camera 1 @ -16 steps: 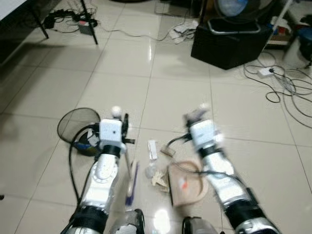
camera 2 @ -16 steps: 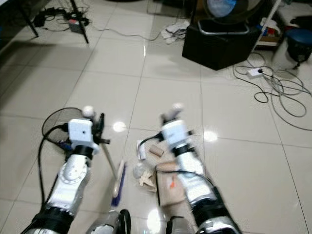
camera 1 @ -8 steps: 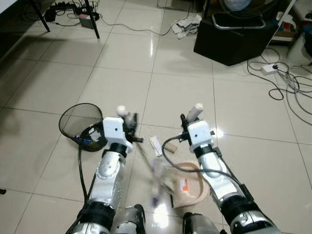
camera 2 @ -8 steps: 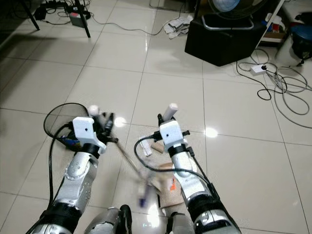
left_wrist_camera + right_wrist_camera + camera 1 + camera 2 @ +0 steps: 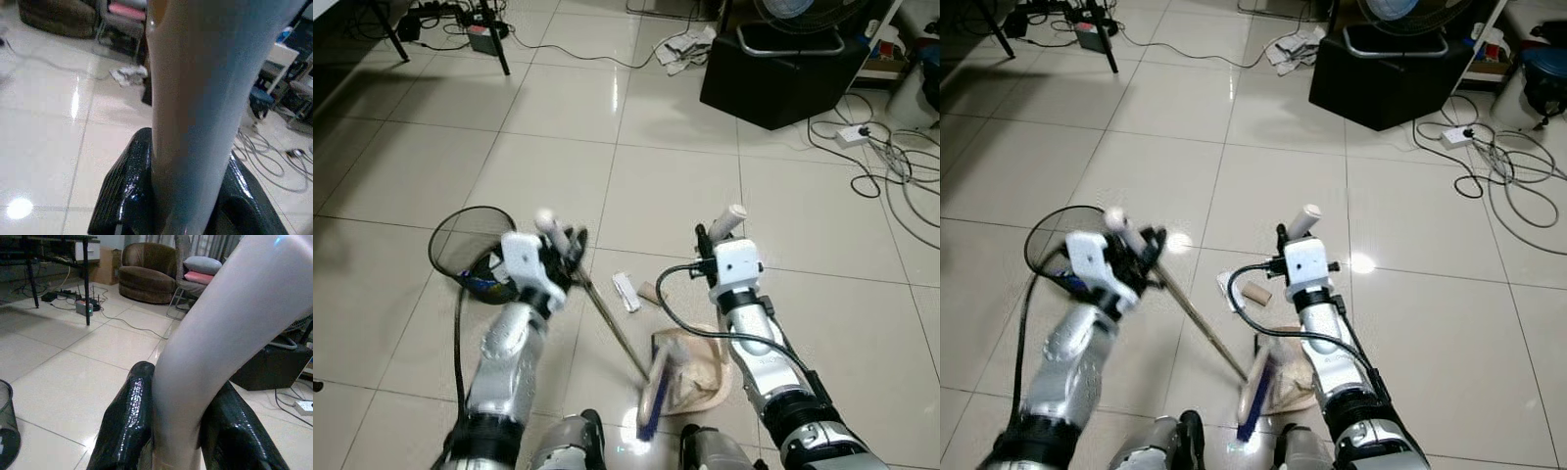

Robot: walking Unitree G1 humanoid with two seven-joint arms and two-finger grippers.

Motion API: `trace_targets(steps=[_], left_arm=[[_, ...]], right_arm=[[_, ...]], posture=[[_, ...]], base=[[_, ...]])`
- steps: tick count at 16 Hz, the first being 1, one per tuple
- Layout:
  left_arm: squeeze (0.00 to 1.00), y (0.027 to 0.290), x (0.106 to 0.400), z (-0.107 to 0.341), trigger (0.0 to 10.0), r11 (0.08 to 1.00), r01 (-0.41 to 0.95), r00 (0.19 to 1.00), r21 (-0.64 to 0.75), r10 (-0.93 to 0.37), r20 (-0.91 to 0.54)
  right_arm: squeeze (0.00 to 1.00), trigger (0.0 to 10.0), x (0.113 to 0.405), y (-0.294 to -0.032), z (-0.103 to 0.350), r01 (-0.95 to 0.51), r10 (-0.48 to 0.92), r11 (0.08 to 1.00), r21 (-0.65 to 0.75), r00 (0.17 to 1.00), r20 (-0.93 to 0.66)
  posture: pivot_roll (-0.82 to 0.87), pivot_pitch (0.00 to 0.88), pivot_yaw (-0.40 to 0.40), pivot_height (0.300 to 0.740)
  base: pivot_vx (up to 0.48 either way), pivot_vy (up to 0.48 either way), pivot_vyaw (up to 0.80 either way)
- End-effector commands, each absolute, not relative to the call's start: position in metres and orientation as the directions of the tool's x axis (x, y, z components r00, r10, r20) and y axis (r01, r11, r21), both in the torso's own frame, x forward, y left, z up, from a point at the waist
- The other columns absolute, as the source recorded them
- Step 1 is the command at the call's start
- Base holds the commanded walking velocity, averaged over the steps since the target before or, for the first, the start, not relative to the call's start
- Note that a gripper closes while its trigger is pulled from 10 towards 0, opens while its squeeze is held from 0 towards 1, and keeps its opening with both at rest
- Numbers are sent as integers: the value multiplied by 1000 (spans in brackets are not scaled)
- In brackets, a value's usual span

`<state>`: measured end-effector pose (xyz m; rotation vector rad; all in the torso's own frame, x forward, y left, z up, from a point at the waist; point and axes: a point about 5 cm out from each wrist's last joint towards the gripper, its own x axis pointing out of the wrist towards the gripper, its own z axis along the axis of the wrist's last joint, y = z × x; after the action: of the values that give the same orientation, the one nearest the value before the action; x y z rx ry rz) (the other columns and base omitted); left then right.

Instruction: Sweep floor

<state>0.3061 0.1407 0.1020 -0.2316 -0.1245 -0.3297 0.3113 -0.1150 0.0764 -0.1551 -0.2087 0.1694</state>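
Cream tile floor (image 5: 558,147), glossy; we read no writing or brand on anything here.

Left hand (image 5: 570,245): our left arm is raised and bent, blurred, its black fingers (image 5: 122,196) pressed onto the broom handle (image 5: 612,328). The thin rod slants down and inward to the broom head (image 5: 656,397), pale with a blue edge, lying at the dustpan's rim just before our feet.

Right hand (image 5: 705,240): our right arm reaches forward, fingers (image 5: 129,421) pinching the white dustpan handle (image 5: 729,220), which stands up tilted. Dustpan (image 5: 700,367), tan, sits on the floor beneath the right forearm.

Debris: white scrap (image 5: 625,292) and small brown piece (image 5: 648,291), beside each other between our arms.

Mesh bin (image 5: 470,255), black, standing upright beside the left arm.

Black box (image 5: 778,78) and loose cables (image 5: 891,166) lie side by side, farther off.
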Motion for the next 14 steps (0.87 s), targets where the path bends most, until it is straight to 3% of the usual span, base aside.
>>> trace_targets(steps=[1, 7, 9, 14], left_arm=[[0, 145, 309, 106, 10000, 931, 315, 942, -186, -283, 180], [0, 187, 317, 119, 10000, 981, 192, 965, -5, -188, 186], [0, 220, 319, 126, 10000, 994, 90, 975, 67, -102, 199], [0, 253, 313, 127, 10000, 991, 20, 983, 131, -44, 179]], right_arm=[[0, 10000, 307, -112, 73, -158, 179, 980, -117, 965, 194], [0, 10000, 298, -126, 67, -124, 135, 990, -64, 971, 197], [0, 10000, 297, -135, 68, -84, 86, 996, -19, 973, 215], [0, 10000, 294, -147, 73, -38, 29, 999, 31, 968, 248]], posture=[[22, 191, 32, 740], [25, 174, 35, 740], [26, 168, 38, 740], [30, 142, 45, 740]], base=[[0, 0, 0], [0, 0, 0], [0, 0, 0], [0, 0, 0]])
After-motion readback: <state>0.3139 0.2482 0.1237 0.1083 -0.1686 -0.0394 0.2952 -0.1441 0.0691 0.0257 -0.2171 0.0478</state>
